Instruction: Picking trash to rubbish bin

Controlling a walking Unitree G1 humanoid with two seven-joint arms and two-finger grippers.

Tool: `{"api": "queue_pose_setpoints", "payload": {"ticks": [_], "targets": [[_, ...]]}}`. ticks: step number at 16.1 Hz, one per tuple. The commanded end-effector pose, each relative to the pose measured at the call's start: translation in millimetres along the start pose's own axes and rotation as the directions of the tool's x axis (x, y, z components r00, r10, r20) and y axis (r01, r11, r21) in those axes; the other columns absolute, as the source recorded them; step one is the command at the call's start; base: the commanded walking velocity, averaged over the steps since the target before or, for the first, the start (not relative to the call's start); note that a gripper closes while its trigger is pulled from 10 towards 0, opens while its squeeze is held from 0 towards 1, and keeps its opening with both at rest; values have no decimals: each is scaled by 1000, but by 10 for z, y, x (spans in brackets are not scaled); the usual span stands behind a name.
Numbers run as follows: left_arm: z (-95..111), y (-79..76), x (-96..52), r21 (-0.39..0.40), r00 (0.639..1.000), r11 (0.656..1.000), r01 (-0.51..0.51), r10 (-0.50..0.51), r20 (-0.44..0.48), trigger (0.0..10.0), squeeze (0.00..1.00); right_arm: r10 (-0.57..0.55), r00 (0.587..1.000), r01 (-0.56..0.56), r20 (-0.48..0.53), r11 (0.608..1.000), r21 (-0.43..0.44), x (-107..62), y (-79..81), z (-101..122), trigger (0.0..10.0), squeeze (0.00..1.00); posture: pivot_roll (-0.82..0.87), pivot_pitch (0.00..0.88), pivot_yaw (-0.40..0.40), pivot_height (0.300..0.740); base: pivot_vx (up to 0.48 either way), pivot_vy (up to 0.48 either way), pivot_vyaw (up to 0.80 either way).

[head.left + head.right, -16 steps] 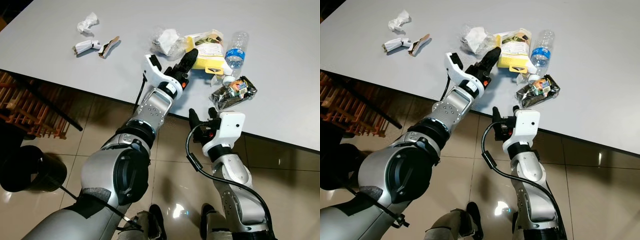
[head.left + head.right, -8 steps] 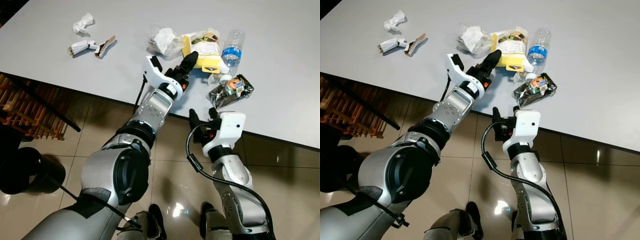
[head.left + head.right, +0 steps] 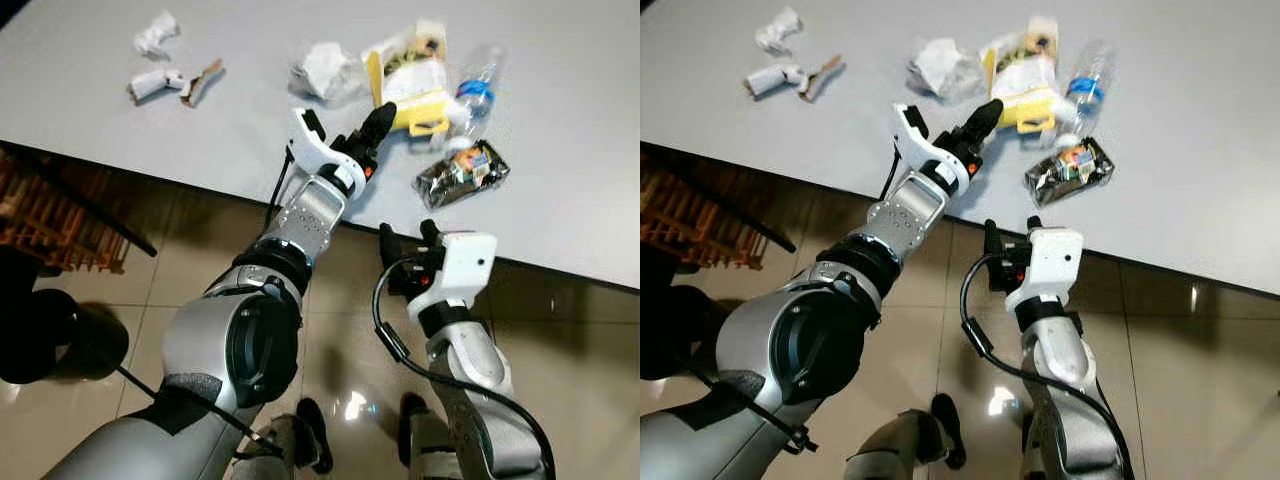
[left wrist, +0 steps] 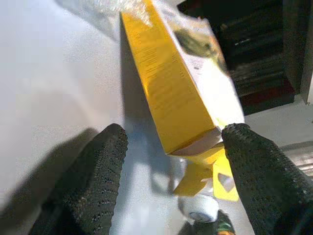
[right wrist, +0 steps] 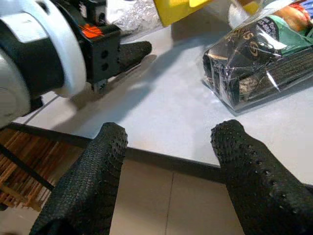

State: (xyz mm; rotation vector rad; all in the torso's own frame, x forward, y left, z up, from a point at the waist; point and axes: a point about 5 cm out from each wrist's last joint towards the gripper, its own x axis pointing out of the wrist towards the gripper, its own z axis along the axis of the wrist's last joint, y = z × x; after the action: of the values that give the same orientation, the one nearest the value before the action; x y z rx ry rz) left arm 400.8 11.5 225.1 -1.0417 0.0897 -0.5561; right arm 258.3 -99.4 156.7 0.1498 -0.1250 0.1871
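Several pieces of trash spread over a grey table (image 3: pixel 120 130). Yellow box (image 4: pixel 168 90) lying flat, just ahead of the left gripper (image 3: pixel 377 118), beside a crumpled clear bag (image 3: pixel 322 72) and a plastic bottle (image 3: pixel 474 92). Left gripper reaching over the table edge, fingers (image 4: pixel 95 176) spread apart, one on each side of the box's near end, not clamped on it; whether the pads touch the cardboard cannot be told. Small white cap (image 4: pixel 198 209) lying near the box's torn yellow flap. Dark snack packet (image 3: pixel 462 172) wrapped in clear film resting near the table edge, close to the bottle. Right gripper (image 3: pixel 405 238) held low, at the table edge and in front of the packet, fingers (image 5: pixel 93 181) apart with nothing between them. Crumpled white paper (image 3: pixel 155 32), a rolled paper scrap (image 3: pixel 150 82) and a brown torn scrap (image 3: pixel 202 80) lying together at the far left of the table, well apart from both grippers. Black bin (image 3: pixel 50 340) standing on the tiled floor (image 3: pixel 560 330) to the left, below the table. Wooden slatted rack (image 3: pixel 50 215) under the table on that same side.
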Motion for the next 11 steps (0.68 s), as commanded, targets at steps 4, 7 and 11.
{"api": "queue_pose_setpoints", "payload": {"ticks": [4, 7, 11], "targets": [[15, -245, 101, 17, 998, 998, 63, -63, -2, 10000, 0, -22, 995, 28, -97, 998, 60, -110, 103, -151, 10000, 0, -361, 384, 174, 740, 0, 0, 0], [73, -346, 133, 22, 994, 994, 106, -107, 18, 2627, 0, -29, 994, 35, -103, 997, 63, -132, 105, -150, 10000, 0, -367, 383, 175, 740, 0, 0, 0], [52, -395, 147, 30, 992, 991, 127, -127, 8, 0, 0, -38, 994, 46, -106, 997, 69, -127, 103, -156, 10000, 0, -361, 377, 184, 740, 0, 0, 0]]}}
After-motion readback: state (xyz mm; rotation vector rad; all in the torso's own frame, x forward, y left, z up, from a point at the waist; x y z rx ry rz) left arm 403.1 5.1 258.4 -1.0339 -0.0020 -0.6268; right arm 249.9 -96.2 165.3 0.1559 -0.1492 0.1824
